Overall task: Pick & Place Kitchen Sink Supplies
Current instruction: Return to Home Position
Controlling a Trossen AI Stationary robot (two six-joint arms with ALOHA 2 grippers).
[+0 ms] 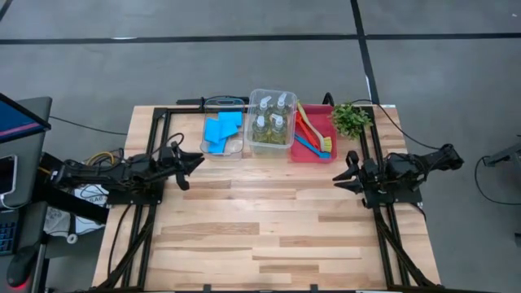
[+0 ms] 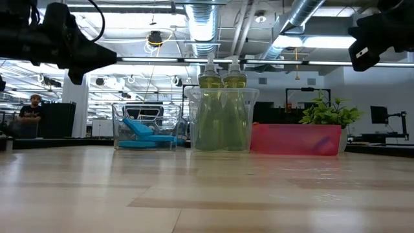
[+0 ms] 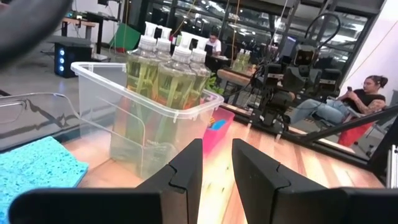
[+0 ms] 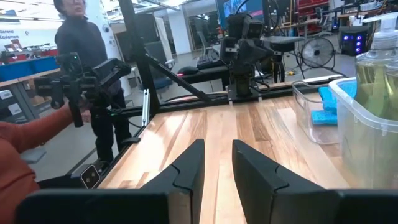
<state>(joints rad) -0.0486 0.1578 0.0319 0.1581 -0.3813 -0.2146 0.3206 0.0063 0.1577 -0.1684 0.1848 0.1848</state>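
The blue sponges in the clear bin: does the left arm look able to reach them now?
Probably yes. The blue sponges lie in an open-topped bin near the left arm, whose jaws are open and empty; nothing stands between them.

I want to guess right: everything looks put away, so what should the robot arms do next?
Probably just fold both arms back to rest. The sponges, bottles and brushes all sit in bins, and the left gripper and right gripper hold nothing.
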